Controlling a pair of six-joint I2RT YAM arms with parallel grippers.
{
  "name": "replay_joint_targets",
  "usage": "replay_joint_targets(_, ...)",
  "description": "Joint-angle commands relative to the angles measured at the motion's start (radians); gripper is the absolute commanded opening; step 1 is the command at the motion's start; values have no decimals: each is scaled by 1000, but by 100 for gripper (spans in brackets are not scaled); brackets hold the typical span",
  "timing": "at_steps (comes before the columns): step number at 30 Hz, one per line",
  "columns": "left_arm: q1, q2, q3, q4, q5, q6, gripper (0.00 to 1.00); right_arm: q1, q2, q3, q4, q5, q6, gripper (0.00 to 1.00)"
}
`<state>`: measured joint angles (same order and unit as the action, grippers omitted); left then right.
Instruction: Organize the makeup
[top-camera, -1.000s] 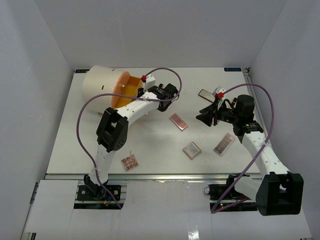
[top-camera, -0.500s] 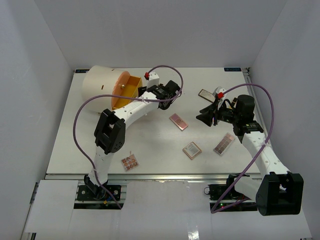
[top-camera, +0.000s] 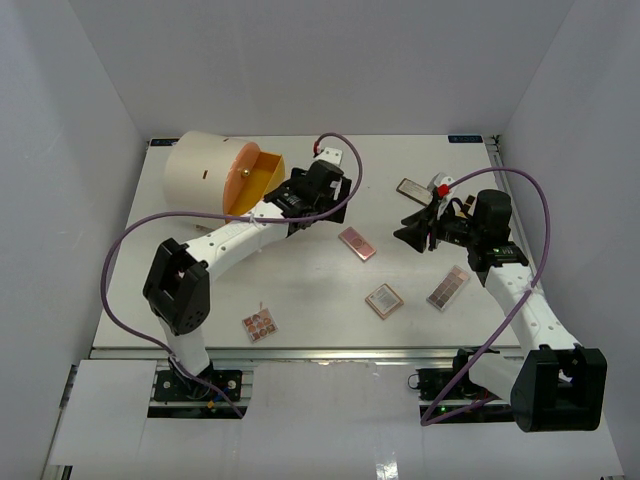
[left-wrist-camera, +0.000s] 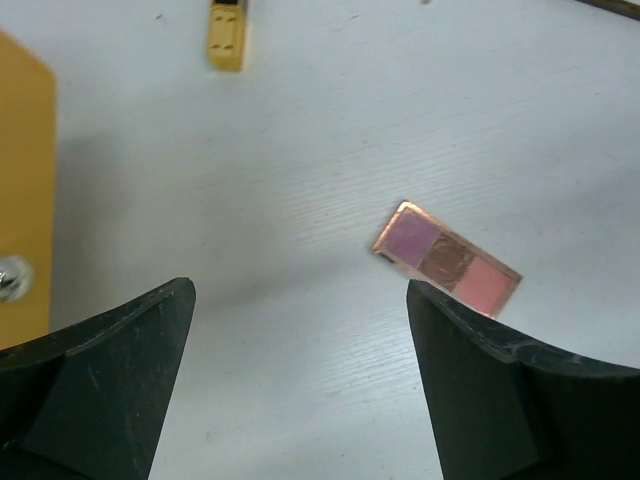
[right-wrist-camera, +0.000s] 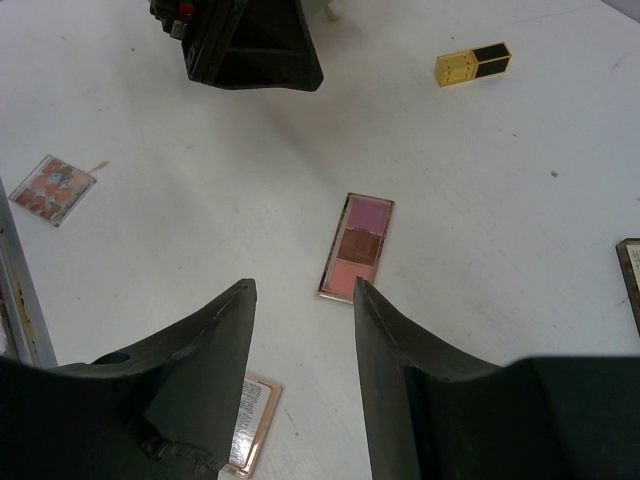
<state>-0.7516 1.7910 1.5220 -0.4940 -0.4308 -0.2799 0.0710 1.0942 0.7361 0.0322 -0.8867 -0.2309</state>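
Palette (left-wrist-camera: 447, 259) flat on tbl (left-wrist-camera: 300, 130); left gripper (left-wrist-camera: 300, 288) spread wide, empty.

White table (top-camera: 300, 290): cream cylinder (top-camera: 205, 170) 10 o'clock; three-pan palette (top-camera: 357, 243) centre; square palette (top-camera: 384, 300), long palette (top-camera: 447, 287) 5 o'clock; multicolour palette (top-camera: 260, 324) 7 o'clock.

The left end effector (left-wrist-camera: 300, 300) has opened wide.
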Motion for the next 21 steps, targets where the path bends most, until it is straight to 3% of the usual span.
replay_joint_targets(1, 63, 13, 40, 107, 274, 116, 98, -9, -17, 17, 9, -20, -23, 51)
replay_joint_targets(9, 199, 251, 292, 30, 494, 101, 98, -14, -19, 19, 3, -23, -30, 52)
replay_joint_targets(21, 226, 610, 677, -14, 263, 145, 94, -16, 12, 33, -15, -24, -38, 52)
